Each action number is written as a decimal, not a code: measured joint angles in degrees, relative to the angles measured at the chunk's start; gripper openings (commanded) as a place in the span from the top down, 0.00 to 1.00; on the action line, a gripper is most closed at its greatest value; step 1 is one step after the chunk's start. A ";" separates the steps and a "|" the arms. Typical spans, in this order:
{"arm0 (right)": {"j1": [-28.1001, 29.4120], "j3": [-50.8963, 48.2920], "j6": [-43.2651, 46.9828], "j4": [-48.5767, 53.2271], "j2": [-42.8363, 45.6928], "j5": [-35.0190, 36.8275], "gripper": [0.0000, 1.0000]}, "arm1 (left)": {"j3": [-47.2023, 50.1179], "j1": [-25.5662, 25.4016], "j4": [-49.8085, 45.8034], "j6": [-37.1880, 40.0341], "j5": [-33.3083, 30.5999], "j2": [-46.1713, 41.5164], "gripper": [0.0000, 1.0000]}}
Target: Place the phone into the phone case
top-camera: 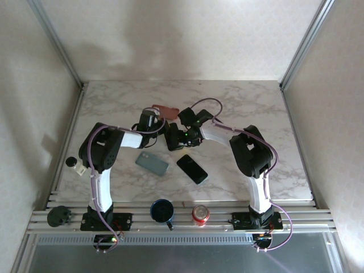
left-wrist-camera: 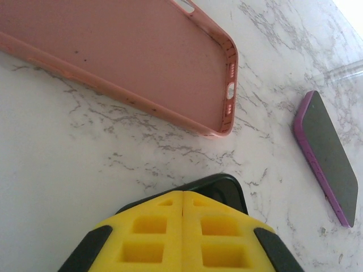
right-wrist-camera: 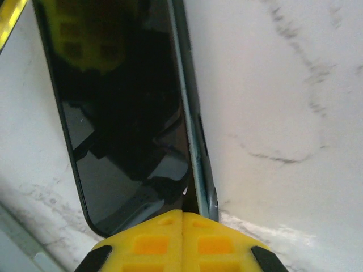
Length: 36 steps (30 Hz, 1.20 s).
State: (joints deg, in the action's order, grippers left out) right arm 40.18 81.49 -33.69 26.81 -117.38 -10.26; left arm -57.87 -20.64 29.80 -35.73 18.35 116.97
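Plainly unfinished: the phone (right-wrist-camera: 130,113) lies partly seated in the dark case (left-wrist-camera: 142,56), one long edge still sticking out, left tool (left-wrist-camera: 182,198) and right tool (right-wrist-camera: 181,215) both clenched shut at its ends.

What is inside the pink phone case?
Nothing in the visible part: the pink phone case lies open side up, showing only its bare inner surface with dark specks. Its other end lies outside the left wrist view.

Both arms rise from the near edge of the bench (top-camera: 256,114), bend at the elbow and reach inward to its middle. There the left hand (top-camera: 156,125) and right hand (top-camera: 172,139) sit close together, each with its yellow fingers (left-wrist-camera: 153,232) pressed together.
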 measured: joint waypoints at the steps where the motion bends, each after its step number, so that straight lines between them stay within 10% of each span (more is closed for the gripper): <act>1: 0.11 -0.02 0.00 0.00 0.00 -0.57 1.00 | -0.09 -0.04 0.00 0.00 0.00 0.09 1.00; 36: 1.05 2.86 1.36 10.71 3.91 -0.35 1.00 | -0.15 -1.40 -0.24 0.83 0.46 -0.02 1.00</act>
State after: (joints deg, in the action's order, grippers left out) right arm 41.23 84.36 -32.34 37.52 -113.47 -10.61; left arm -58.02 -22.04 29.56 -34.89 18.81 116.95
